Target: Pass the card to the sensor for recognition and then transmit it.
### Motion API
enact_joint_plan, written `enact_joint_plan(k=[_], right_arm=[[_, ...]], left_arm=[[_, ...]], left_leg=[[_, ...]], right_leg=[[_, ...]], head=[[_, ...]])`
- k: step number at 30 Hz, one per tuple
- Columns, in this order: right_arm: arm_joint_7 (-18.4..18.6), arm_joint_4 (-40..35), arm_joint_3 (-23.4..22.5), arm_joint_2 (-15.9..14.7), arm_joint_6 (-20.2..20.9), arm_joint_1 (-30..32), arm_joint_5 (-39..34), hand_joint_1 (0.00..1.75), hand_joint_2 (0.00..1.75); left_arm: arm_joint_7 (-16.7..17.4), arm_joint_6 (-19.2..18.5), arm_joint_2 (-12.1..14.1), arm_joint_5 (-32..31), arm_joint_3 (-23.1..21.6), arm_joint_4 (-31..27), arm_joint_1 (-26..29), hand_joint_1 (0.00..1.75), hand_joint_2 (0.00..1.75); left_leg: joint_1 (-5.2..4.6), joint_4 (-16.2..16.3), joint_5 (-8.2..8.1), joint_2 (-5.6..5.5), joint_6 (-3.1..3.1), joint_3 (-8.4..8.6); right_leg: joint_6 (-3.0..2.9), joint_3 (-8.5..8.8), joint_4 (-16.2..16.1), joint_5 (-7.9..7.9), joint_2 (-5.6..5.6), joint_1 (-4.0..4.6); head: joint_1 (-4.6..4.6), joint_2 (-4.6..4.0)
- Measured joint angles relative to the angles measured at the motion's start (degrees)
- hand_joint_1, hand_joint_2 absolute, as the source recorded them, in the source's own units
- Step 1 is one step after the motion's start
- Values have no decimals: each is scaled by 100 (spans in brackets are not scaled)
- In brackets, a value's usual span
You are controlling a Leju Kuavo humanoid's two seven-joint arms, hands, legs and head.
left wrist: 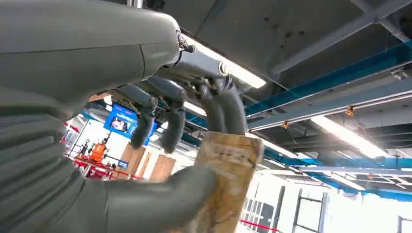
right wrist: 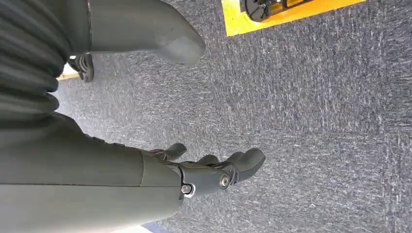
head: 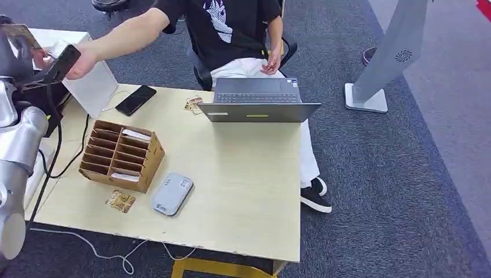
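Observation:
My left hand (head: 14, 55) is raised at the table's far left and pinches a brown printed card (left wrist: 227, 177) between the thumb and the fingers (left wrist: 221, 109). The card's top (head: 21, 35) shows above the hand in the head view. A seated person stretches an arm across, and that person's hand (head: 84, 60) is close beside my left hand. The grey card sensor (head: 172, 193) lies flat near the table's front edge. My right hand (right wrist: 214, 170) hangs over grey carpet, holding nothing, its fingers apart.
A cardboard slotted organiser (head: 120, 155) stands left of the sensor, with another card (head: 120, 200) lying in front of it. A black phone (head: 136, 99), a white box (head: 92, 88), loose cards (head: 193, 105) and an open laptop (head: 259, 104) sit along the far edge. Cables trail at the left.

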Motion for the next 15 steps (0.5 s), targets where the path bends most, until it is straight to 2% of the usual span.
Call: enact_joint_plan(k=[7,12,15], right_arm=[[74,4,70,0,9,-5,72,0,175],[92,4,155,0,37,-8,118,0,175],[90,4,195,0,44,-8,118,0,175]], left_arm=[[-184,63,-50,151,42,-131,130,0,175],[-437,66,-92,315,184,-617,394,0,175],[-466,66,-98,367,225,-889,562,0,175]], left_leg=[[0,0,0,0,0,1],[0,0,0,0,0,1],[0,0,0,0,0,1]], right_leg=[[0,0,0,0,1,0],[0,1,0,0,2,-1],[0,1,0,0,1,-1]], head=[[0,0],[2,0],[2,0]])
